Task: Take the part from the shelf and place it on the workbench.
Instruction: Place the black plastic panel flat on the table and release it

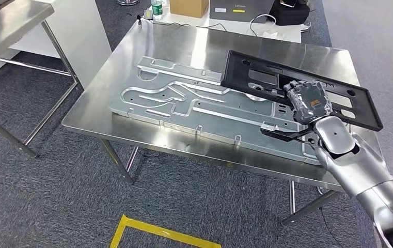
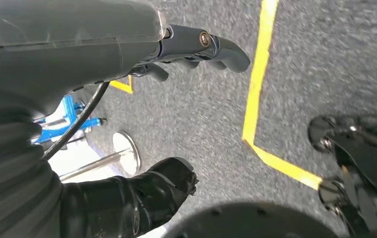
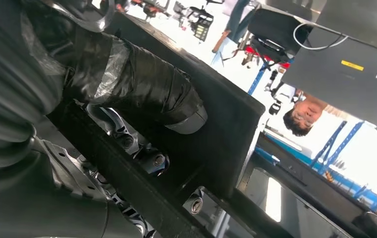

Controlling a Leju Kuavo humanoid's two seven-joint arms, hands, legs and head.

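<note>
The part is a flat black plastic frame (image 1: 266, 80) with several cutouts, held tilted just above the steel workbench (image 1: 106, 98). My right hand (image 1: 308, 101) grips its near right edge, thumb underneath. In the right wrist view the taped thumb (image 3: 141, 84) presses on the black frame (image 3: 226, 134) with shinier fingers on the other side. The frame hangs over a large grey sheet-metal panel (image 1: 184, 103) that lies on the bench. My left hand (image 2: 176, 119) hangs by my side over the carpet, fingers apart and holding nothing.
A second steel table (image 1: 8, 26) stands at the far left. Behind the bench are a cardboard box (image 1: 189, 8), a green bottle (image 1: 156, 9), a dark case (image 1: 240, 8) and cables. Yellow floor tape (image 1: 158, 232) marks the carpet in front. A person (image 3: 305, 114) stands beyond.
</note>
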